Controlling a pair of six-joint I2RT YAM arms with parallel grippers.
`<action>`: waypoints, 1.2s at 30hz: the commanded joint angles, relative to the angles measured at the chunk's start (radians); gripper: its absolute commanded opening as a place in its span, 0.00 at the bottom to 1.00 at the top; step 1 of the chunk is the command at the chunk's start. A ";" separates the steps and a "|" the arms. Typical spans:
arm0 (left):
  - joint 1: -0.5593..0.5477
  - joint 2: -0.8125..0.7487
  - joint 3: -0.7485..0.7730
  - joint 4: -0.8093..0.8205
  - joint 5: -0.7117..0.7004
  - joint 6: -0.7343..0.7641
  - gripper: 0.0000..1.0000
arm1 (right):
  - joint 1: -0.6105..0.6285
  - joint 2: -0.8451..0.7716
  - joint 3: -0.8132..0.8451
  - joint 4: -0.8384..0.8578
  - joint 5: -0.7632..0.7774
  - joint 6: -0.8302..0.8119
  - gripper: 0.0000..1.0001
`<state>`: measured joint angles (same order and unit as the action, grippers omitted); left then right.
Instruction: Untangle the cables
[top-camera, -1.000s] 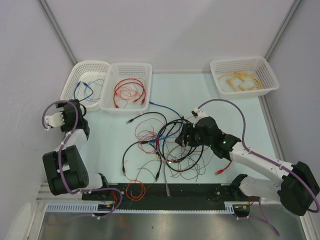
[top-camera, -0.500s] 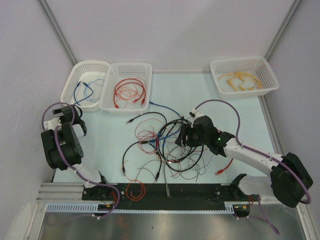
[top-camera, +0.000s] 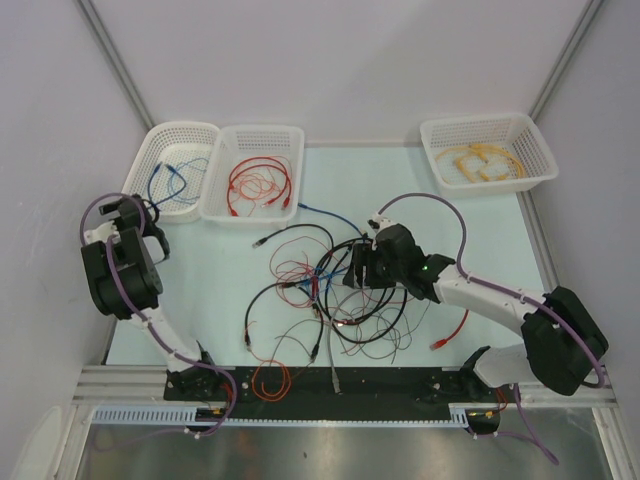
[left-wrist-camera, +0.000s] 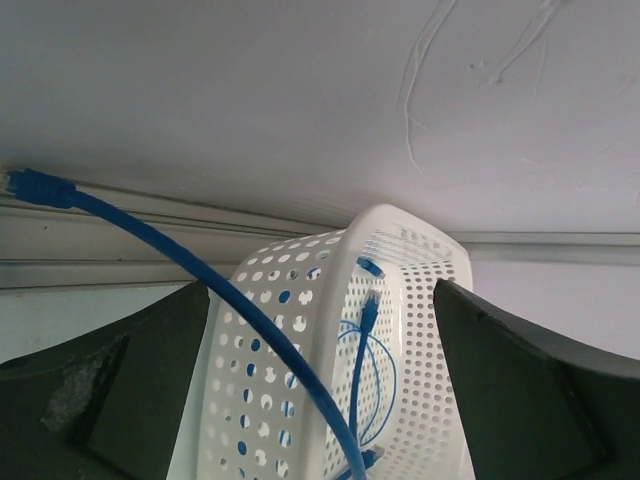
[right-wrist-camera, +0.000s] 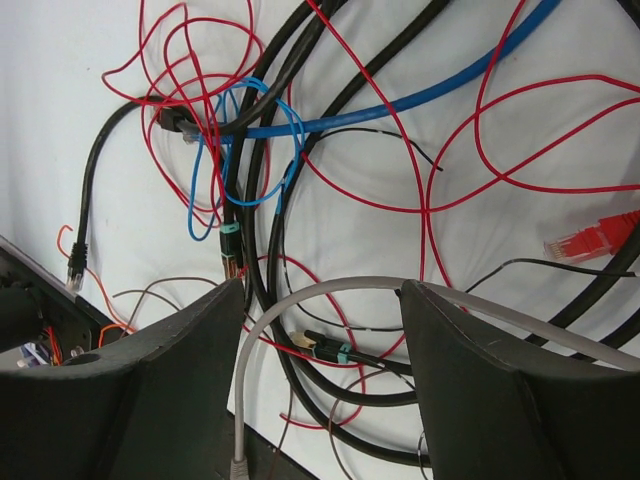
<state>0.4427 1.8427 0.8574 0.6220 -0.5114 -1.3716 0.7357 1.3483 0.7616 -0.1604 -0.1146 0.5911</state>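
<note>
**Inspection Note: Cable Tangle Unresolved at Centre of Table**

The cables (top-camera: 335, 290) lay in one knotted heap on the pale table (top-camera: 420, 190), roughly mid-table and slightly towards the near edge. Black loops, a blue lead and thin red wires crossed one another repeatedly. A few strands trailed out towards the near rail.

The right gripper (right-wrist-camera: 320, 300) hung directly above the heap. Its fingers stood partly apart and nothing was clamped between them. A grey cable (right-wrist-camera: 330, 287) arched across the gap. Whether it touched either finger could not be determined.

The left gripper (left-wrist-camera: 318, 300) was raised at the far left, well apart from the heap, with its fingers spread fully. A single blue cable (left-wrist-camera: 200, 270) ran diagonally across the gap between them, its plug end free at the upper left. It was not pinched. Any contact with the gripper body could not be confirmed.

Three white perforated baskets stood along the far edge. The left basket (top-camera: 180, 127) held blue leads, the middle basket (top-camera: 262, 130) red ones and the right basket (top-camera: 487, 120) yellow ones.
</note>
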 joint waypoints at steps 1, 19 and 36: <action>0.017 0.029 0.045 0.093 0.022 -0.021 0.97 | 0.004 0.012 0.044 0.004 0.001 -0.016 0.69; 0.041 0.039 -0.020 0.229 0.091 0.009 0.24 | 0.013 0.025 0.048 -0.007 0.003 -0.008 0.68; 0.044 -0.148 -0.176 0.300 0.191 0.016 0.00 | 0.041 0.000 0.048 -0.011 0.013 -0.013 0.68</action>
<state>0.4831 1.7992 0.7269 0.8169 -0.3626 -1.3617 0.7658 1.3781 0.7696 -0.1680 -0.1135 0.5907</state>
